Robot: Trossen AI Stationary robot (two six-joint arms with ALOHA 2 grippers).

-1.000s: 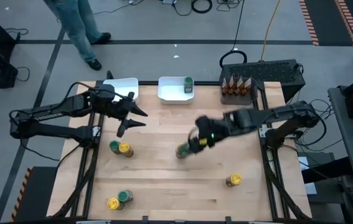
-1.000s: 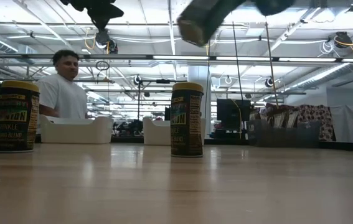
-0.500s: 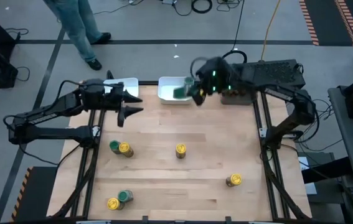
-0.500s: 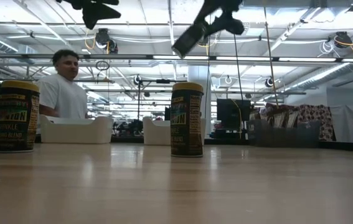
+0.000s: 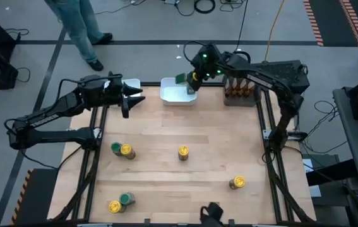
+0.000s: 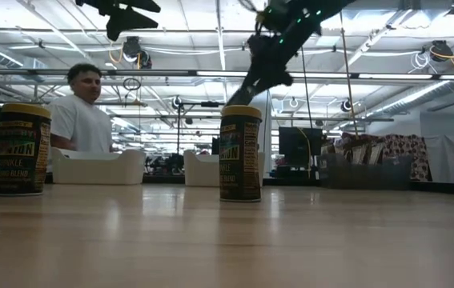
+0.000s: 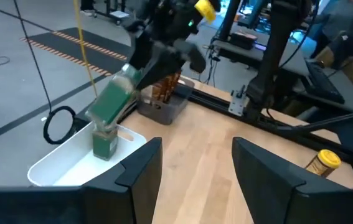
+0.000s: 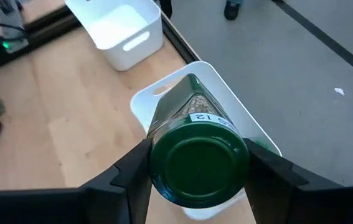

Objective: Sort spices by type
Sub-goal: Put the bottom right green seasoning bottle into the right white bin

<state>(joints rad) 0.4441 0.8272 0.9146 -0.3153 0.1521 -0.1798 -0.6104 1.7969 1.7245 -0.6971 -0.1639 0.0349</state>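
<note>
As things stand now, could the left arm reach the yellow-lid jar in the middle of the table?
Probably yes. The left tool hovers open and empty near the far-left tray; nothing stands between it and the yellow-lid jar, and the right tool is away over the other tray.

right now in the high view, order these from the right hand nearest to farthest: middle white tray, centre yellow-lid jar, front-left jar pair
1. Middle white tray, right beneath the right hand, at the table's far edge.
2. Centre yellow-lid jar, mid-table.
3. Front-left jar pair, at the near-left corner.
</note>
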